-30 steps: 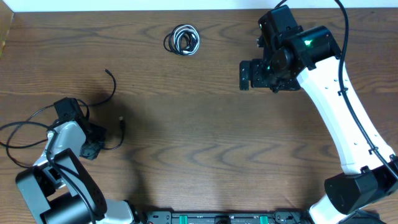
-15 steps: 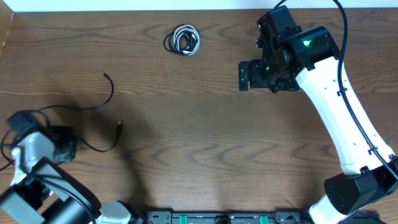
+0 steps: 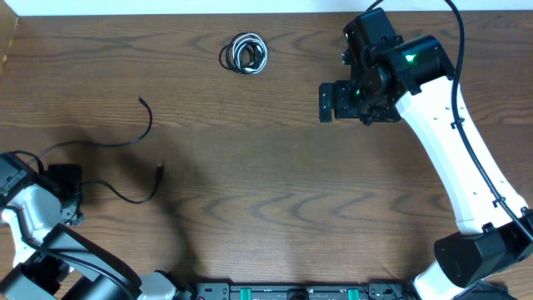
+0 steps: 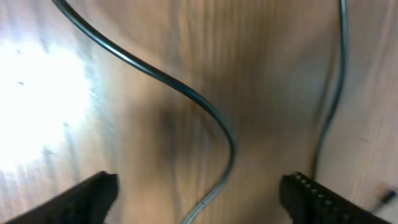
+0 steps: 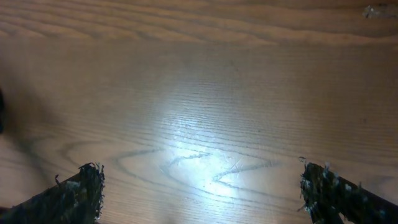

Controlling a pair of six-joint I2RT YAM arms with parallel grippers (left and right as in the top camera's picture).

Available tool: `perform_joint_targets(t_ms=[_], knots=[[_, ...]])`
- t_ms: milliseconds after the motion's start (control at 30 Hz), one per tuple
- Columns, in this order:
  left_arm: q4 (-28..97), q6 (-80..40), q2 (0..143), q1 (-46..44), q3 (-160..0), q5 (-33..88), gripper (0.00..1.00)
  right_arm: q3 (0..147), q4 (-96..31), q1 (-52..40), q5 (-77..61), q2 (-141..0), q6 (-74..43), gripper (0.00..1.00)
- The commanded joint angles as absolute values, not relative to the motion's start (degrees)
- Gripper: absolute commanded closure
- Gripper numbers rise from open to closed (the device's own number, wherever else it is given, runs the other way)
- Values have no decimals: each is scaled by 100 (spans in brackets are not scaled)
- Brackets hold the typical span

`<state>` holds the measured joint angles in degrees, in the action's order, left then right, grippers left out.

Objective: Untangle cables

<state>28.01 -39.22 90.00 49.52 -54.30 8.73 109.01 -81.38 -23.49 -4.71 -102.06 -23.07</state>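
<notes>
Wood table [image 3: 275,208]. Right claw [image 3: 329,102] is spread wide, hovering above the far-right side. Left claw [image 4: 199,190] is wide at the left edge, loose black cable [image 4: 231,149] lying between its fingers, not gripped. Black-and-white coil [image 3: 244,54] sits far centre, well apart.

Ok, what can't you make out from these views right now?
Overhead: black-and-white bundle is too small to tell how its strands cross.
Overhead: the loose black cable passes under the left arm; that stretch is hidden.
Left wrist: blur; the curved dark line and the straighter one could be cable or cord.
</notes>
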Motion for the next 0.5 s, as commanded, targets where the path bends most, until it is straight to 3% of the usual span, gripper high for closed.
perform_joint_targets(t_ms=[0,467], knots=[[2733,-3815,8991,4921,-5487,47,10,10895,-8182,-2373,-467,-10232,-2351,1],[2198,-3177,9522,4932,-5489,-156,10,10895,-8204,-2375,-467,-10232,-2351,1]])
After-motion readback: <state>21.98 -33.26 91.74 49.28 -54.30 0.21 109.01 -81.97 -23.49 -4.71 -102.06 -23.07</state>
